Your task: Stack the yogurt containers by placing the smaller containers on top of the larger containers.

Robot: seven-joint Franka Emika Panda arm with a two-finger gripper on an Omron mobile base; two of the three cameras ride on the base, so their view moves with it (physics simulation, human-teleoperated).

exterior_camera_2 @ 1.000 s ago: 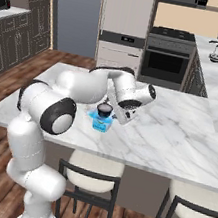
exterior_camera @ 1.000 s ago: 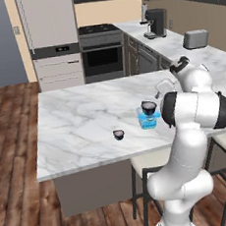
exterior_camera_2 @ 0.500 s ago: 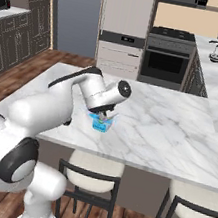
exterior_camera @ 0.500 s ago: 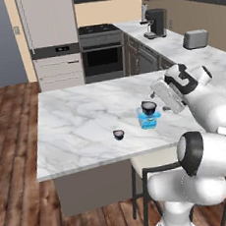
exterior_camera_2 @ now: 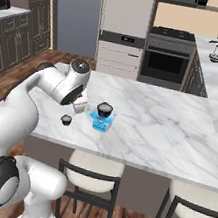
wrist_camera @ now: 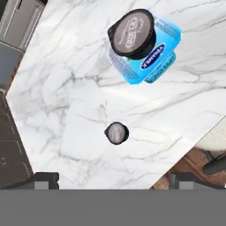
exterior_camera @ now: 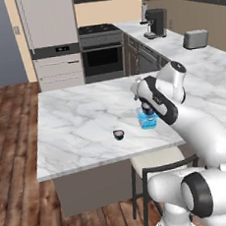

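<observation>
The light-blue tub (wrist_camera: 158,62) stands on the marble island with a dark round cup (wrist_camera: 132,34) sitting on top of it. Both also show in the right base view, tub (exterior_camera_2: 101,124) and cup (exterior_camera_2: 104,109), and in the left base view, tub (exterior_camera: 148,119). A smaller dark cup (wrist_camera: 116,133) stands alone on the marble, left of the tub (exterior_camera_2: 66,119), (exterior_camera: 118,133). My gripper (wrist_camera: 114,180) hangs open and empty above the counter, looking down on the lone cup. In the right base view the gripper (exterior_camera_2: 80,109) is between that cup and the tub.
The island's near edge (exterior_camera_2: 122,160) runs close to both cups, with stools (exterior_camera_2: 92,171) below it. A coffee machine (exterior_camera: 156,22) and a toaster (exterior_camera: 196,38) sit on the far counter. The oven (exterior_camera: 103,59) is at the back.
The arm has swung round and the gripper has drawn up and away from the tub toward the lone cup. The dark cup stays on the tub.
</observation>
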